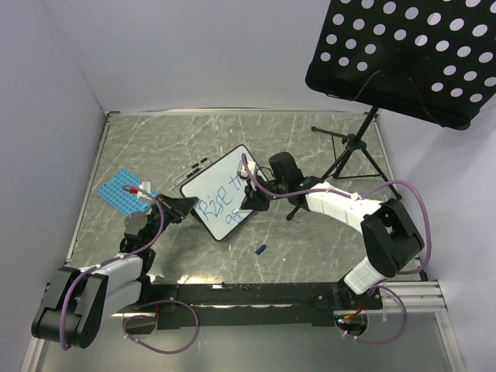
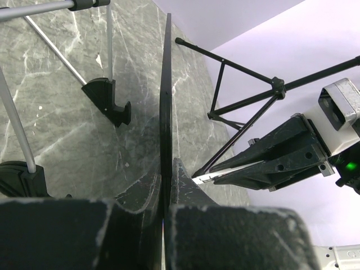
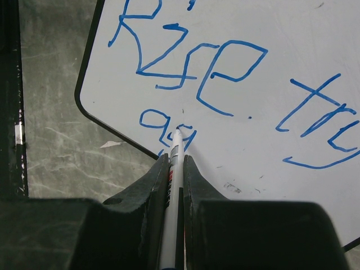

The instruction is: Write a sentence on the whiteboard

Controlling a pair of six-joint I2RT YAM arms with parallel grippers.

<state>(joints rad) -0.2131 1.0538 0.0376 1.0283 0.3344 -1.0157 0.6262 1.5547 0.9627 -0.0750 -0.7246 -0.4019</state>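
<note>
Your left tool (image 2: 167, 169) is clenched on the edge of the whiteboard (image 1: 217, 182), which sits in the middle of the desk (image 1: 325, 147) between the arms. Your right tool (image 3: 175, 158) grips a marker (image 3: 176, 145), its tip touching the board at the second line of the blue sentence (image 3: 225, 79).

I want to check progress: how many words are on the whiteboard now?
3, the last unfinished. "Rise" is upper left on the whiteboard, "try" to its right, and a begun "ag" below "Rise", at the marker tip. The right fingers may hide more.
</note>
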